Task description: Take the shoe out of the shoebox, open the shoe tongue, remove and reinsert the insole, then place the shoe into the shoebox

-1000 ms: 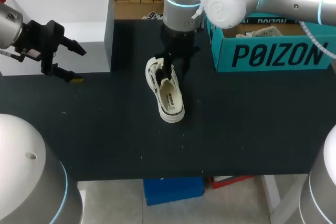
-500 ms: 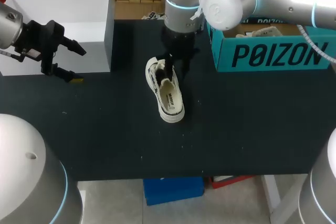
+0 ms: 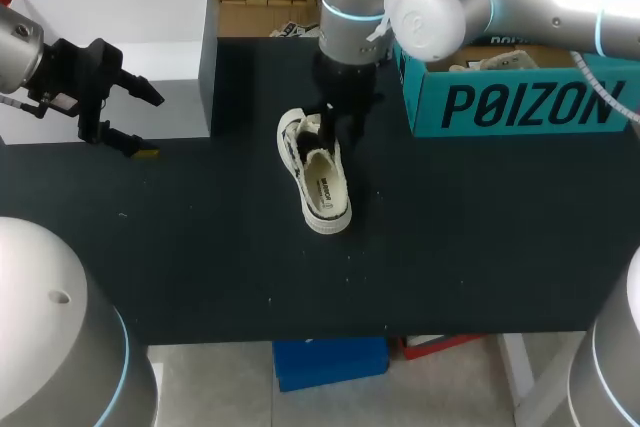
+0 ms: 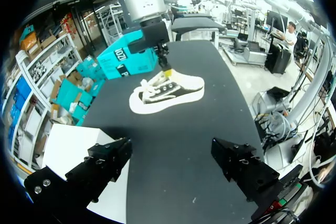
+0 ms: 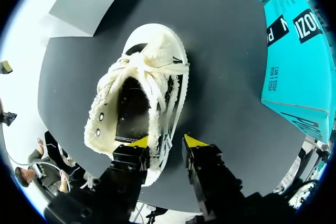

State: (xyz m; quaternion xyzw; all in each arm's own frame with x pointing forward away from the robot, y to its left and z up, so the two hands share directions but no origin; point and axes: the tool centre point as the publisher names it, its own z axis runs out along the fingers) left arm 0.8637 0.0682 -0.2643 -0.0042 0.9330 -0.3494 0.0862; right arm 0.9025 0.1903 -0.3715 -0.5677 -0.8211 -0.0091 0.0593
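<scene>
A cream low-top shoe (image 3: 318, 172) with black side panels lies on the black table, toe towards the table's back edge. My right gripper (image 3: 335, 125) hangs over its middle. In the right wrist view its fingers (image 5: 166, 141) straddle one side wall of the shoe (image 5: 142, 98): one yellow tip over the opening's rim, the other outside with a small gap to the sole, so it is open. The insole is cream and easy to make out in the head view. My left gripper (image 3: 145, 125) stands wide open and empty at the far left, well away from the shoe (image 4: 168, 94).
The teal shoebox (image 3: 520, 97) stands at the back right, close behind my right arm, with pale paper inside. A white open box (image 3: 120, 17) sits at the back left, just behind my left gripper. Bare black tabletop (image 3: 470, 247) stretches in front of the shoe.
My right gripper's fingers have drawn closer together around the shoe's side, and the arm has shifted slightly to the right. The shoe and the left arm have not moved.
</scene>
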